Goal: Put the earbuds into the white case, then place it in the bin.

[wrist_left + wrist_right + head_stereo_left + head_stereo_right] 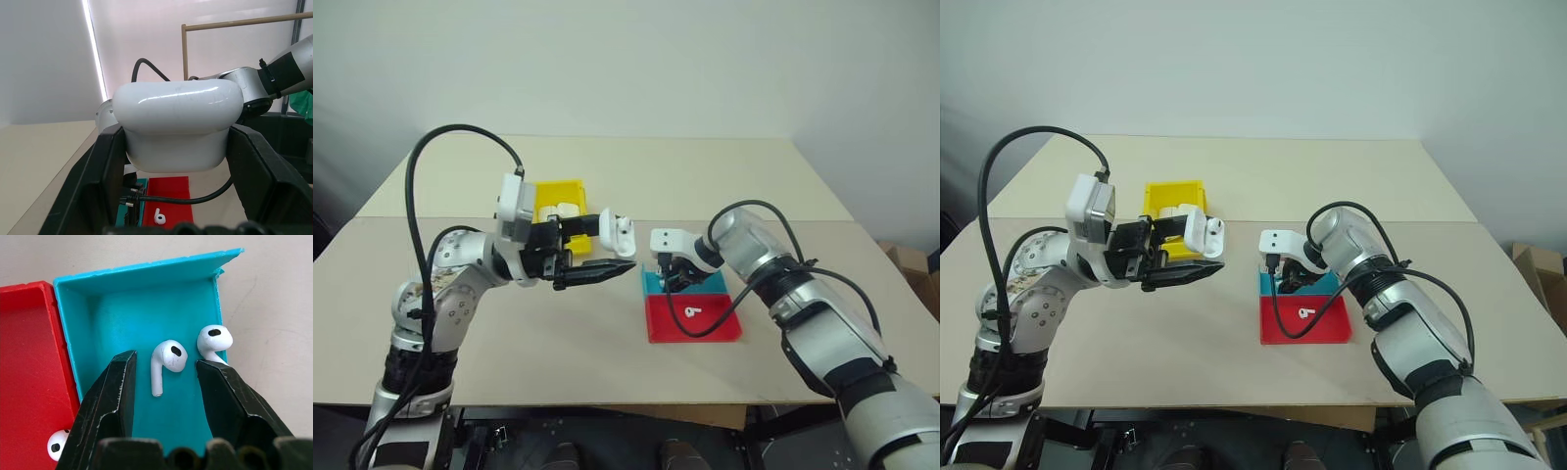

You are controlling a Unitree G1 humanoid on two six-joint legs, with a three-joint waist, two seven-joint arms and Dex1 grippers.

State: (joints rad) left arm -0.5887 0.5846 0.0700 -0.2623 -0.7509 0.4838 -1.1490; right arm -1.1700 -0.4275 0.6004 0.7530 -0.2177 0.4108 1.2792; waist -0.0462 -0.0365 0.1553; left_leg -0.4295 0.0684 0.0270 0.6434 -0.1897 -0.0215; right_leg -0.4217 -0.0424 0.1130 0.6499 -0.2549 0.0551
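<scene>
Earbuds: two lie in the teal compartment [146,308] of the red-and-teal tray [693,318]. One earbud [165,363] lies mid-floor w/ stem pointing toward the cam; second earbud [213,341] sits against the compartment's side wall. A third earbud [692,311] lies in the red compartment [705,323], the near half of the tray.

Right tool [166,369] hangs over the teal compartment, pointing down, jaws part-open w/ the mid earbud between the tips, not yet touching it. Nothing held in this tool.

White case [178,125] is up off the worktop [607,186], clamped between the left tool's [607,257] fingers [93,181], left of the tray. Lid looks to be open in the head views; hard to confirm.

Yellow bin [560,201] sits far-left of the tray, behind the left arm, w/ other white cases [566,210] already in it.

Step in hand, as I read it: picking the first earbud. Next move calls for a short drop so tips straddle the bud, then a gentle close; small, glossy, likely to squirt out if pinched off-centre. The neighbour bud is just beside one fingertip, so could get nudged. After that, carry over to the held case.

Hard to see: case's sockets and hinge; bin partly hidden by left tool; how many cases it holds unclear. The bud in the red part is partly hidden by a finger in the right wrist view.
</scene>
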